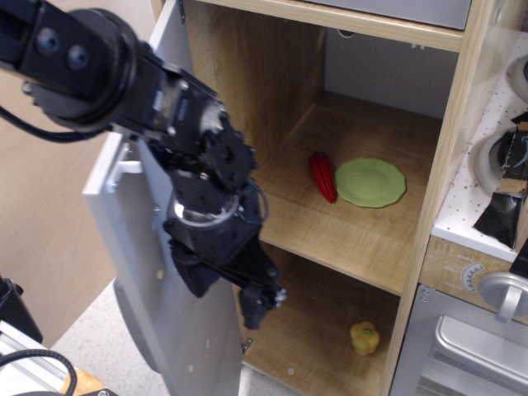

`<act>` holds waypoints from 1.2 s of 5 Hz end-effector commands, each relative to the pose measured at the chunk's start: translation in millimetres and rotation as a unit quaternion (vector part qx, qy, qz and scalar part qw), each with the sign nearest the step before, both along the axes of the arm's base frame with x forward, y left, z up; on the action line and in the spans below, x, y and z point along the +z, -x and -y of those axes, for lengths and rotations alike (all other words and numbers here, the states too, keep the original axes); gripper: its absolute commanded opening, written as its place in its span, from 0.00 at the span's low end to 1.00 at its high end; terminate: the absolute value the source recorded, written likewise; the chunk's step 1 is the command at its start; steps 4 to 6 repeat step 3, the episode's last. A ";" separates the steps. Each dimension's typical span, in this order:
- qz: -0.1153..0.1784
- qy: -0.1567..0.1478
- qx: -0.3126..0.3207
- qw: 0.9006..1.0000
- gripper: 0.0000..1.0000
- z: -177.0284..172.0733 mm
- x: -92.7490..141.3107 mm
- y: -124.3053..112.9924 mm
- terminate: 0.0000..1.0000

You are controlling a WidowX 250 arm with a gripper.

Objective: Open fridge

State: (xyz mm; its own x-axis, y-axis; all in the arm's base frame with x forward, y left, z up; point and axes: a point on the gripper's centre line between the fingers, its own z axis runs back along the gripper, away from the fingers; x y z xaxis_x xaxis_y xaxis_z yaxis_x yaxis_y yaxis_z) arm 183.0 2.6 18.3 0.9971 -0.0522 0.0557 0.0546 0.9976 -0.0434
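Flat grey fridge door (pixel 157 280) swung wide, black gripper (pixel 235 285) against it, grasp unclear; wood shelves

The gripper (pixel 235 289) is dark and blurred, so how its jaws stand cannot be told. The fridge door (pixel 165 330) runs off the bottom edge (its handle is hidden). The oven (pixel 470 346) is cropped.

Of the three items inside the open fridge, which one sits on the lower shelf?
The small yellow item. It sits alone on the bottom shelf near the right wall, while the red item and green plate lie side by side on the shelf above.
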 end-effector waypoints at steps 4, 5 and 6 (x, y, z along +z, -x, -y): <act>0.014 -0.009 -0.008 1.000 1.00 -19.6 24.3 -25.9 1.00; 0.014 -0.009 -0.008 1.000 1.00 -19.6 24.3 -25.9 1.00; 0.014 -0.009 -0.008 1.000 1.00 -19.6 24.3 -25.9 1.00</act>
